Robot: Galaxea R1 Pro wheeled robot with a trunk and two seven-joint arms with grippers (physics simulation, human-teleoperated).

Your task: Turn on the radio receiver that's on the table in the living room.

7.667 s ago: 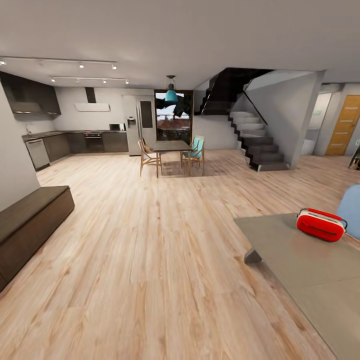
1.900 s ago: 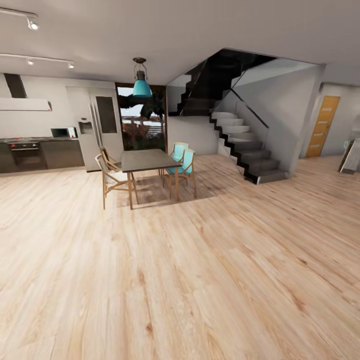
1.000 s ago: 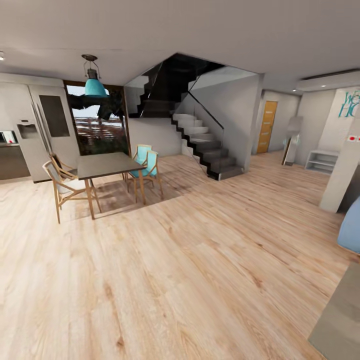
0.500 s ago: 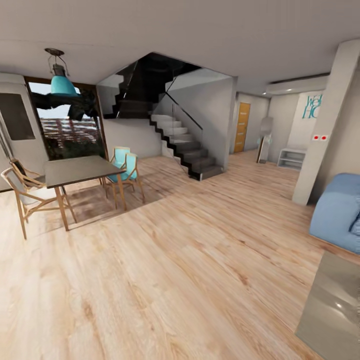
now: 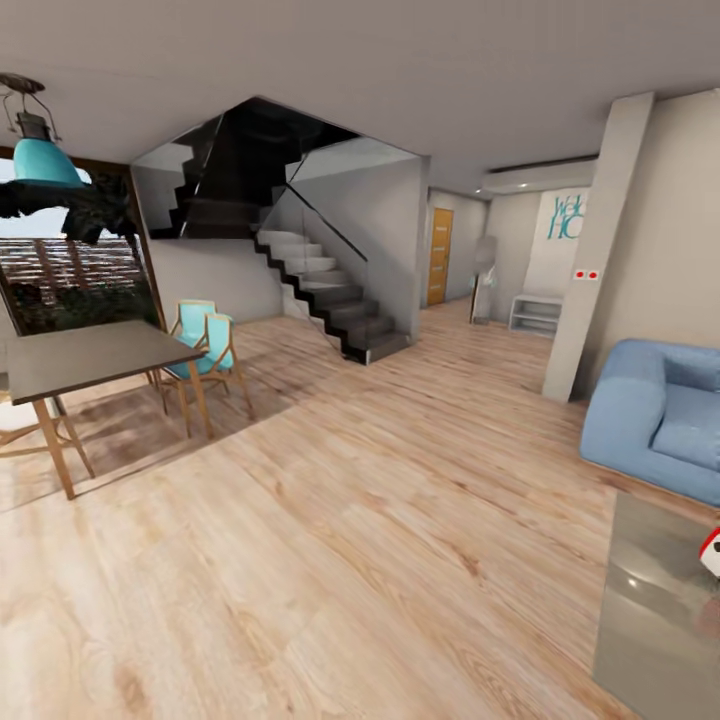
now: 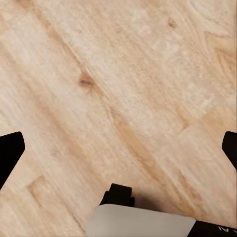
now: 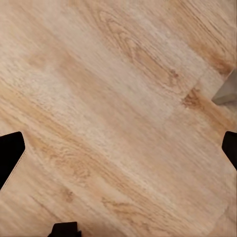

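A sliver of the red radio receiver with white trim shows at the far right edge of the head view, resting on the glossy grey-brown low table; most of the radio is cut off. The living room's blue sofa stands just behind the table. In the left wrist view my left gripper hangs open over bare wood floor, its black fingertips far apart. My right gripper is open the same way above the floor, with nothing between its fingertips.
A taller dining table with teal chairs stands at the left. Dark stairs rise at the back centre, and a beige pillar stands beside the sofa. Wood floor stretches between me and the low table.
The head camera has swung to the right: the dining table and stairs slid left in the picture, and the sofa, the low table and the radio's edge came into view at the right.
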